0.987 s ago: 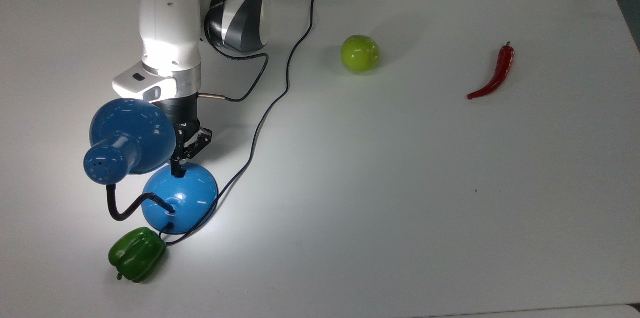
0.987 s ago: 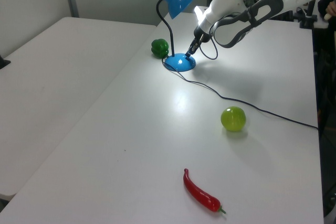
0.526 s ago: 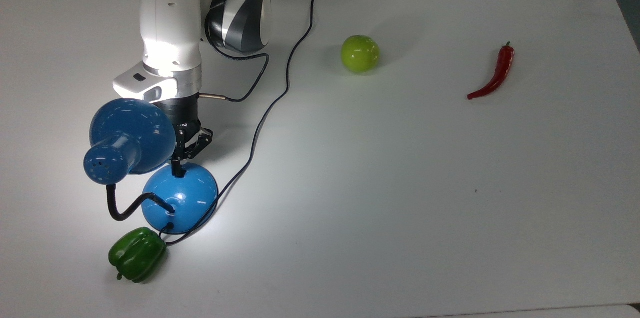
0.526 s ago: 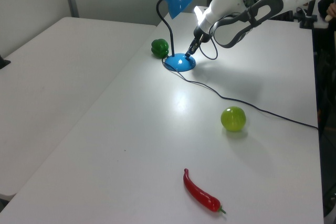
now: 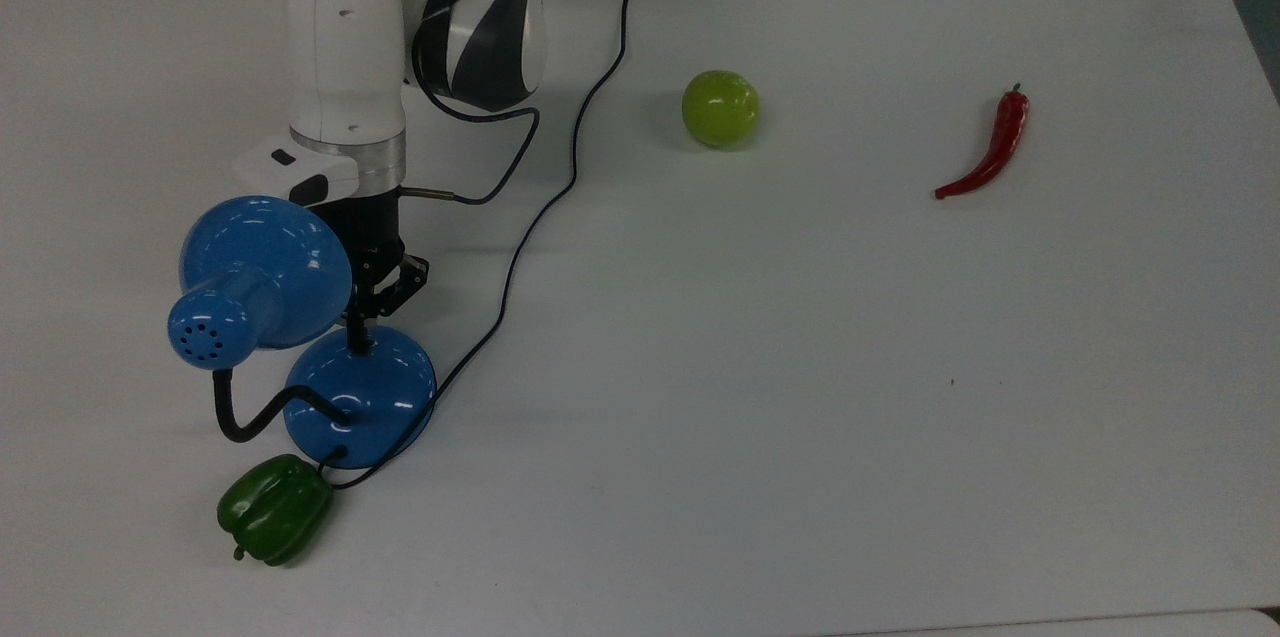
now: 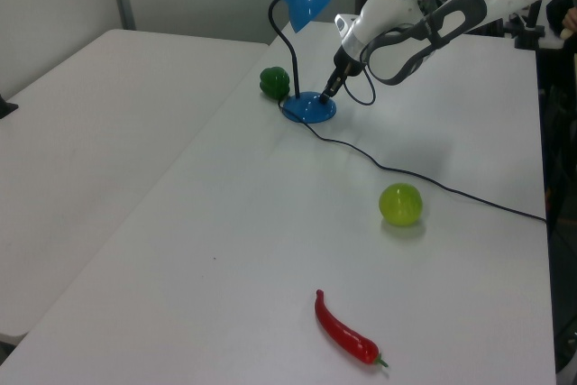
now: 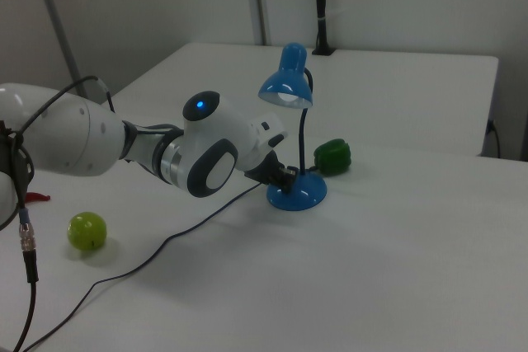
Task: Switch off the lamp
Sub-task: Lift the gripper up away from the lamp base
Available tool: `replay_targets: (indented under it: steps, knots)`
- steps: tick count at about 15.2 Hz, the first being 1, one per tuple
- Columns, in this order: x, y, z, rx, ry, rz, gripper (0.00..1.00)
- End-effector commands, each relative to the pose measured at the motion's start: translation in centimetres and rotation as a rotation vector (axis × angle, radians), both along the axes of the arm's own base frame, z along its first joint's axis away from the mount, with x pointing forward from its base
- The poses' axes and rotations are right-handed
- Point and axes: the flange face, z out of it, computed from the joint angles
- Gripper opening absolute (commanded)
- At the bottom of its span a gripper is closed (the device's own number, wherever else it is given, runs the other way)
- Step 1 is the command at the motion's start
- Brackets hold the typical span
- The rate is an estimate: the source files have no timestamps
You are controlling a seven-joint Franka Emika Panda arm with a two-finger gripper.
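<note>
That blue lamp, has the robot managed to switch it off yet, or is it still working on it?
It looks done: the glossy blue desk lamp casts no bright pool on the white table, unlike a moment ago. In hand: the gripper is on the domed base's switch. Left: pulling the arm away.

The arm reached low across the table, wrist angled down, gripper [image 5: 357,335] fingers pinched together at the tip.
</note>
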Motion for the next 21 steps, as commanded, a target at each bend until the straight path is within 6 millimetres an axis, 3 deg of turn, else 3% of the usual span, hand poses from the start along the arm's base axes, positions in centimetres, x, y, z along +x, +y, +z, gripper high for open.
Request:
replay_targets:
  steps: [1,4,7,9,13,14,15,16,21]
  knots:
    - [-0.9,0.5,-1.3,0.008,0.020,0.001,0.00]
    - [-1.2,0.5,-1.5,0.009,0.034,0.004,0.00]
    - [-2.4,0.5,-0.4,0.017,0.039,0.000,0.00]
    - [-3.4,0.7,0.7,0.030,0.067,0.001,0.00]
    - [-5.4,1.0,5.4,0.092,0.240,0.004,0.03]
    - [-6.2,1.0,6.8,0.109,0.289,0.004,0.19]
    - [-7.0,0.9,7.6,0.125,0.338,0.003,0.53]
    - [-7.6,0.8,8.7,0.136,0.366,0.002,0.98]
    - [-11.4,1.1,16.2,0.184,0.466,0.018,1.00]
